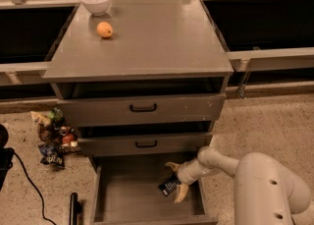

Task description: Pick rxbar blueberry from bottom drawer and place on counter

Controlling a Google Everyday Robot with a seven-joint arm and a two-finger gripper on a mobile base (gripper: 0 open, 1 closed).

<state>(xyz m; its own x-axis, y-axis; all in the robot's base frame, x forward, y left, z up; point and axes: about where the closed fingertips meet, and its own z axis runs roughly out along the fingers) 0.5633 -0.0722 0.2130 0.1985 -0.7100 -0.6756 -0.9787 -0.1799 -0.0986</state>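
Observation:
The bottom drawer (130,192) is pulled open and shows its plain grey inside. The rxbar blueberry (168,186), a small dark bar with white print, lies on the drawer floor near the right wall. My gripper (173,182) reaches down into the drawer from the right. Its two tan fingers (180,193) are spread open, one beyond the bar and one in front of it. The bar still rests on the drawer floor. The counter (152,42) is the wide grey top of the cabinet.
An orange (104,29) and a white bowl (95,2) sit at the counter's back left. The two upper drawers (142,107) are slightly ajar above the gripper. Crumpled snack wrappers (51,138) lie on the floor to the left, with a black object (73,208) and a cable.

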